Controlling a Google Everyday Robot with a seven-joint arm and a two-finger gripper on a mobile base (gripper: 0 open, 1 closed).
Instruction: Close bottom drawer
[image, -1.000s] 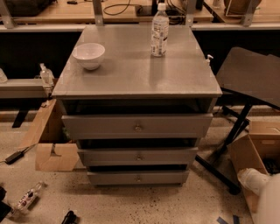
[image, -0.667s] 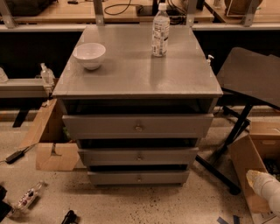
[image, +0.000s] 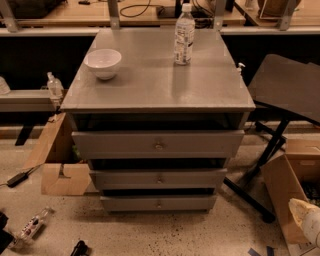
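Hand (image: 306, 221) sat at the lower right edge, and whether it was clenched could not be told. The bottom drawer (image: 129, 203), low centre, looked slightly open and probably needed a square push near its knob (image: 159, 203).

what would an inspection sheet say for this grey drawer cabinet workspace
surface: grey cabinet top, holding a white ceramic bowl at left and a clear plastic bottle upright at the back
job's things: narrow grey wooden bottom drawer with small round metal knob; a dark gap shows above its front, so it seems not fully shut
clutter: brown cardboard left of the cabinet; small bottle lying on the floor
grippers: gripper, a pale shape at the lower right edge, apart from the cabinet, by an open cardboard box
cables: dark cable on the wooden bench behind; black lead on the floor at left
surroundings: black folding stand at right; speckled floor
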